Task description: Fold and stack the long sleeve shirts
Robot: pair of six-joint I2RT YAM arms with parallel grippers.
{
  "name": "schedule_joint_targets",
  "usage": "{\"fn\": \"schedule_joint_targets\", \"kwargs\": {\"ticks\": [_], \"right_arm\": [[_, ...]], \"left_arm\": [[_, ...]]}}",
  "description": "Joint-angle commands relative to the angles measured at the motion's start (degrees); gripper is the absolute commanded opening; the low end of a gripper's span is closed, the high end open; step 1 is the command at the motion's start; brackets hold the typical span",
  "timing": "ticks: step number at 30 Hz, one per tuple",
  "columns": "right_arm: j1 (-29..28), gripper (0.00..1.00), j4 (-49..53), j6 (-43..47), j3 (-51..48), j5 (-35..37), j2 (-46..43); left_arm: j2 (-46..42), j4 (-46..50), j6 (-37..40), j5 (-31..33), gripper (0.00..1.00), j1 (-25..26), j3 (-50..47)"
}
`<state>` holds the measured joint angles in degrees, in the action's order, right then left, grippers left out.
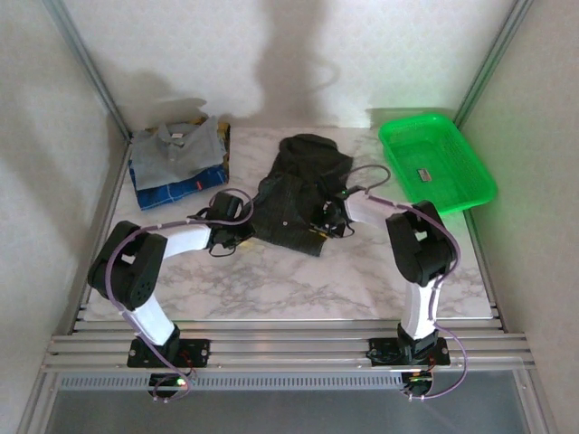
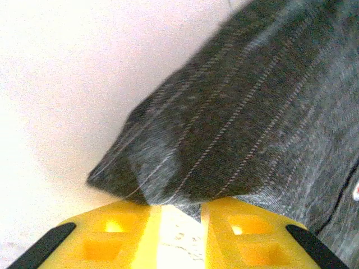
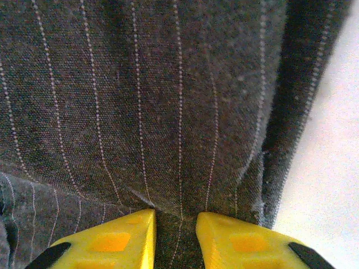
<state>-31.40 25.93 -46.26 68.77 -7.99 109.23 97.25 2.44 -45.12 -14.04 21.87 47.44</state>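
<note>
While a grey shirt lies folded at the back left, the dark shirt lies centre, half-folded and unstacked. The right gripper pinches its cloth; whether the left gripper holds its edge, I cannot tell.

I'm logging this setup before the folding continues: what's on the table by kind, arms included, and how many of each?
Dark striped shirt: 1
Stack of folded clothes: 1
Green basket: 1
Robot arms: 2, the left arm and the right arm
Total: 5
</note>
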Motion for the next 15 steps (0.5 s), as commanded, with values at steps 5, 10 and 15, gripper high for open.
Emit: {"fn": "schedule_joint_targets", "kwargs": {"ticks": [5,10,15], "right_arm": [[-10.9,0.30,-7.6,-31.7,-15.5,-8.4,-4.7],[-17.6,0.34,-14.0,-43.0,-17.2,-7.1,-10.3],[-17.2,0.45,1.6,-33.7,-9.2,-0.8,-19.4]], "left_arm": [[8.0,-2.3,1.1,-2.4,0.27,-0.6,10.1],[14.9,0.0,3.2,-4.0,0.27,-0.9,22.4],[14.4,4.7,4.6,-4.1,0.31,-2.1,28.4]]}}
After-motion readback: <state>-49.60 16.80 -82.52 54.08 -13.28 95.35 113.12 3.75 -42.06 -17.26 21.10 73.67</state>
